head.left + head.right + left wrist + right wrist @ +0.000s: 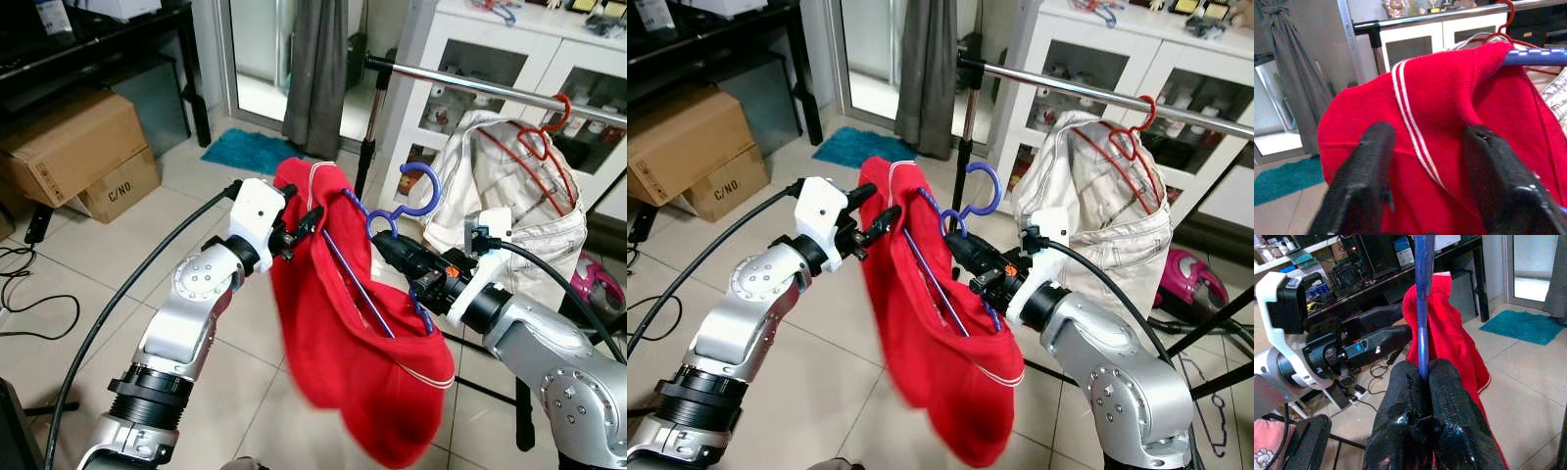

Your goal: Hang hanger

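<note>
Blue hanger (377,284) slants far-left to near-right, its hook up, toward the rail (490,88). My right gripper (1424,377) clamps it. My left gripper (1425,161), fingers parted, straddles the red garment (353,352).

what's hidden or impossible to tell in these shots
- Blue hanger: its lower part sits inside the red shirt in the eye views.
- Left claw: whether it pinches the shirt is unclear; the cloth covers the gap in the left wrist view.
- Rail: its right end is cut off by the picture's edge.
- Right claw: the arm beyond its fingers is out of frame in the right wrist view.
</note>
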`<state>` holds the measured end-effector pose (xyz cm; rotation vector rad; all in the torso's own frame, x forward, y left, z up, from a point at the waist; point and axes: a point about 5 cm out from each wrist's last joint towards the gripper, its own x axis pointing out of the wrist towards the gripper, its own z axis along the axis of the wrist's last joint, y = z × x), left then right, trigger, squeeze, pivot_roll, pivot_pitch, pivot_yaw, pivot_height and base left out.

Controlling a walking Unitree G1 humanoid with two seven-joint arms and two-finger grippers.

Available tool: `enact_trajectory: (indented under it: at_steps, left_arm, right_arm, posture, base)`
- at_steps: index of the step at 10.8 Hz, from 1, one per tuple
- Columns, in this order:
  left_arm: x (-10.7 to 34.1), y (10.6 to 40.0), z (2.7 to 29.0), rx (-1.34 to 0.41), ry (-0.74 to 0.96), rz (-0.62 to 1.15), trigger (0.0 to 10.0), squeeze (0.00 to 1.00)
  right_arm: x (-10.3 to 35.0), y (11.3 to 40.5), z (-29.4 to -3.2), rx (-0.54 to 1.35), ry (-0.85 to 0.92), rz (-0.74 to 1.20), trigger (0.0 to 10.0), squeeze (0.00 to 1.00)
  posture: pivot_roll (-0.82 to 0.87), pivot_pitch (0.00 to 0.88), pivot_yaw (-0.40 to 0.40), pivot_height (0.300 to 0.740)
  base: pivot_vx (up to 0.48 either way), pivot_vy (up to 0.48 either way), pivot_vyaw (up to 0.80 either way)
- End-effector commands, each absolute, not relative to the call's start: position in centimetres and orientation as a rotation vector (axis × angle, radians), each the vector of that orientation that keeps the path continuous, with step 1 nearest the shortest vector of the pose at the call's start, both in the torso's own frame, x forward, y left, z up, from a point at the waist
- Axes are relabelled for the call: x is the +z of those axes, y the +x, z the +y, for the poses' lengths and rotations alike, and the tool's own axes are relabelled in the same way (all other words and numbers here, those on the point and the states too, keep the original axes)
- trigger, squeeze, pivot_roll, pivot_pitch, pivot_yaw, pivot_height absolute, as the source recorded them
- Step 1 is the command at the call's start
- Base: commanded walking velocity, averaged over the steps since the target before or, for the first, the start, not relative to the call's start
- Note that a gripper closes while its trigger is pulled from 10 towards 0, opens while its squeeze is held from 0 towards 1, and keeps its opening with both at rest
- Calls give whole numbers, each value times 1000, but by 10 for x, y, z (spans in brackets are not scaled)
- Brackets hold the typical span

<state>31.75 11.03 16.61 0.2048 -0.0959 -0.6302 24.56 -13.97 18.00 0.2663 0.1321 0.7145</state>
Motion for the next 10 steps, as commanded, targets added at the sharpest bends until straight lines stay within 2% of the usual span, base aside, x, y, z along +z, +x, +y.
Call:
enact_trajectory:
  at_steps: [1,10]
  left_arm:
    - [171,319,108,-645,196,-119,0,0]
    - [171,327,125,-564,177,-104,0,0]
  right_arm:
    - [188,243,-139,737,261,82,0,0]
    - [190,241,-135,768,259,75,0,0]
  posture:
    - [-10,0,-42,740]
    - [-6,0,-41,740]
  base:
    - [0,0,0]
    - [0,0,0]
